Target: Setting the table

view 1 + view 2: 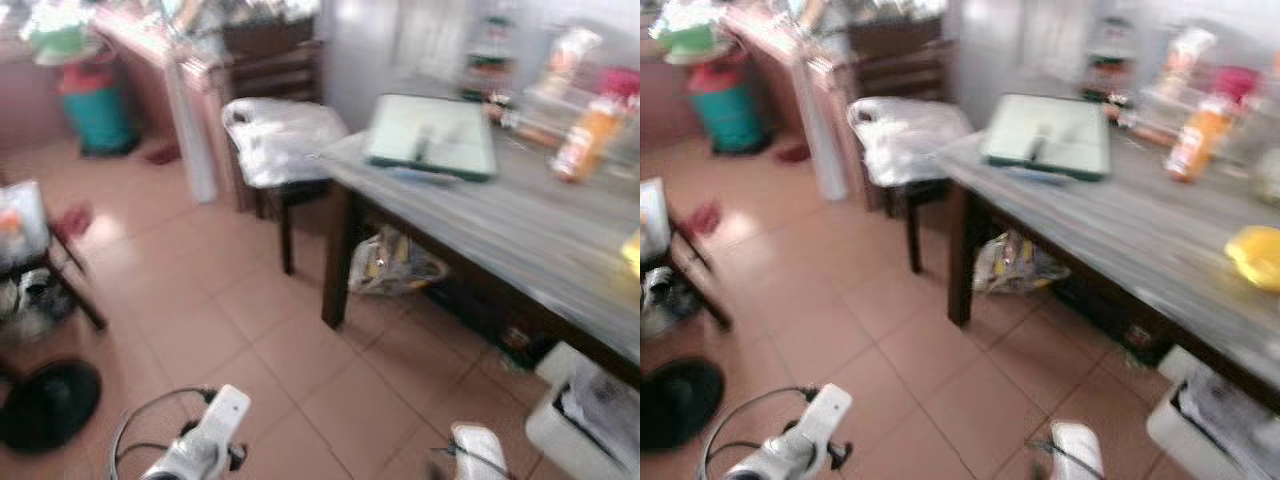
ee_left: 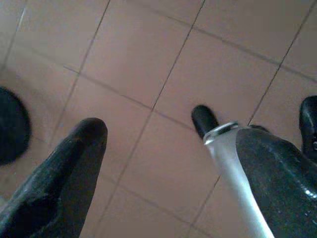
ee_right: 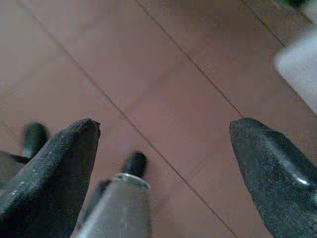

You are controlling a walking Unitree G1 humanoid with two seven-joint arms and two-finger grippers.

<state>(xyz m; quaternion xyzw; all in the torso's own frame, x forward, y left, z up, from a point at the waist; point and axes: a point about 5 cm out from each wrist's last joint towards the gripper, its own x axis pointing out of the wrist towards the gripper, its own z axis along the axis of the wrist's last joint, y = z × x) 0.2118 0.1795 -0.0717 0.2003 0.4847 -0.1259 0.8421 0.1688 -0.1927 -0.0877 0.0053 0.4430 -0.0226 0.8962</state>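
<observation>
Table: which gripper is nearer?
Right. The right gripper hangs low over the floor, just short of the table; the left gripper hangs farther to its left.

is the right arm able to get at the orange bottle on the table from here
Probably not yet. The right gripper hangs low over the floor tiles, fingers open, while the orange bottle stands far across the table. The robot likely has to walk closer.

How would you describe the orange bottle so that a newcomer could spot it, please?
Find the grey wooden table on the right. Near its far edge, right of the pale green-rimmed tray, stands the orange bottle, the only tall orange thing there.
</observation>
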